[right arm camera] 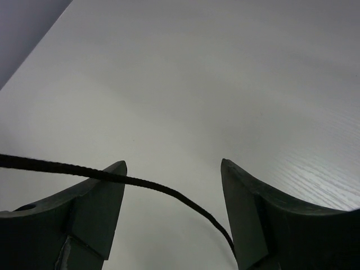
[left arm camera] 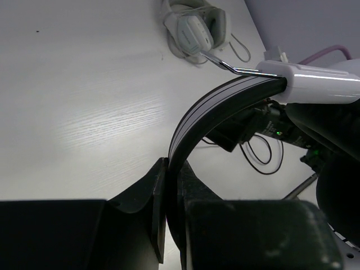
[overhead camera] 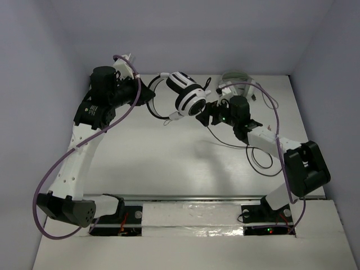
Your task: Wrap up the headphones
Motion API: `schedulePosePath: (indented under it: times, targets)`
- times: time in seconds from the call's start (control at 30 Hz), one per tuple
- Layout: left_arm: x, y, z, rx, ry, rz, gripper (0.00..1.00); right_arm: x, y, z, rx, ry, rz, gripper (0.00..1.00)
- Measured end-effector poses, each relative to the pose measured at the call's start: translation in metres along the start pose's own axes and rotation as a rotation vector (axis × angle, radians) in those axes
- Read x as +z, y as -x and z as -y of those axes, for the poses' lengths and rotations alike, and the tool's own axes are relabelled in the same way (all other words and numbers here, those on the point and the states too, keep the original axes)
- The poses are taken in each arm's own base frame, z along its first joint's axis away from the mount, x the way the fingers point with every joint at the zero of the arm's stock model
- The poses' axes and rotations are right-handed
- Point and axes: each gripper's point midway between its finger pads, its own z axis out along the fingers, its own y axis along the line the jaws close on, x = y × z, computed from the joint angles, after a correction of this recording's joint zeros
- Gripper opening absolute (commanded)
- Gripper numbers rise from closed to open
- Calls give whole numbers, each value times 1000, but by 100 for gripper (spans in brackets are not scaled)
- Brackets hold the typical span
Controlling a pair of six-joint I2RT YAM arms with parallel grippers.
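Item: headphones (overhead camera: 190, 100), with thin black headband (left arm camera: 225, 104), white-and-black ear cups (overhead camera: 181, 83) and long thin black cable (right arm camera: 169, 191).
Location: held by the headband at the far middle of the tabletop (overhead camera: 169, 163); slack cable is looped to the right.
Left end effector (left arm camera: 169, 183): pressed together on the headband.
Right end effector (right arm camera: 173, 166): spread; the cable is laid across the gap, unpinched.
Handling: judged light; headband springy, cups bulky, cable limp, thin, easily slipped or snagged.
Hold point: headband for steadying; cable best pinched close to the cups.
Nearby: pale-grey headphones (left arm camera: 194, 28), not concerned.
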Motion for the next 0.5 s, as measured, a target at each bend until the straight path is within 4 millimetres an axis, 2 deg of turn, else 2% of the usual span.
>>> schedulePosePath:
  times: [0.13, 0.3, 0.43, 0.47, 0.5]
  targets:
    - [0, 0, 8, -11, -40, -7, 0, 7, -3, 7, 10, -5, 2, 61]
    - [-5, 8, 18, -31, -74, 26, 0, 10, 5, 14, 24, -8, 48, 61]
    - [-15, 19, 32, -39, -120, 61, 0, 11, 1, 18, 52, -11, 65, 66]
    - [-17, 23, 37, -37, -137, 71, 0, 10, -3, 20, 60, -12, 62, 63]
    - [-19, 27, 41, -35, -154, 80, 0, 10, -7, 21, 68, -14, 57, 54]
